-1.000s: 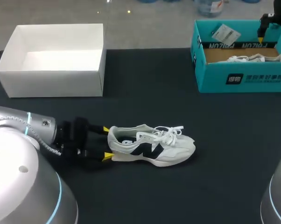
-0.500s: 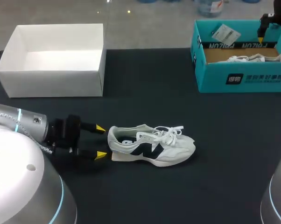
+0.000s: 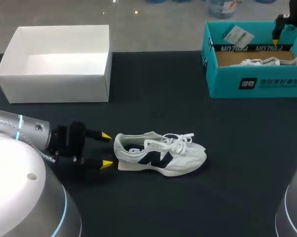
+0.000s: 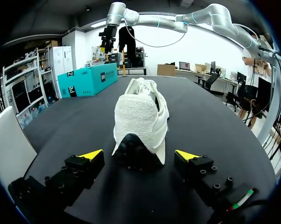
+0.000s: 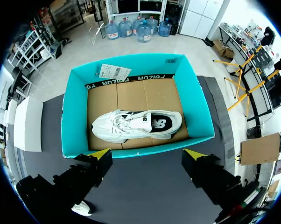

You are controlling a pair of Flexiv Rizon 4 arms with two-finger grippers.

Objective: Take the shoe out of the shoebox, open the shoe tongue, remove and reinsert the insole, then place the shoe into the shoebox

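Note:
A white sneaker [image 3: 158, 153] with a dark side logo lies on its sole on the black table, toe to the right. My left gripper [image 3: 106, 150] stands open just behind its heel, the yellow tips a little short of it. In the left wrist view the sneaker's heel [image 4: 139, 119] is straight ahead of the open left gripper [image 4: 139, 155], untouched. A teal shoebox [image 3: 222, 79] at the back right holds a second white shoe [image 5: 136, 125]. My right gripper [image 5: 147, 153] hangs open above that shoebox [image 5: 73, 112], and shows at the far right edge [image 3: 277, 37] in the head view.
An open white box [image 3: 57, 79] stands at the back left, on the table's far edge. A paper tag [image 5: 111, 72] is on the inside of the teal shoebox's far wall. Bare black table lies between the sneaker and both boxes.
My left gripper has drawn back to the left, from around the sneaker's heel to just behind it, still open. The sneaker and right arm have not moved.

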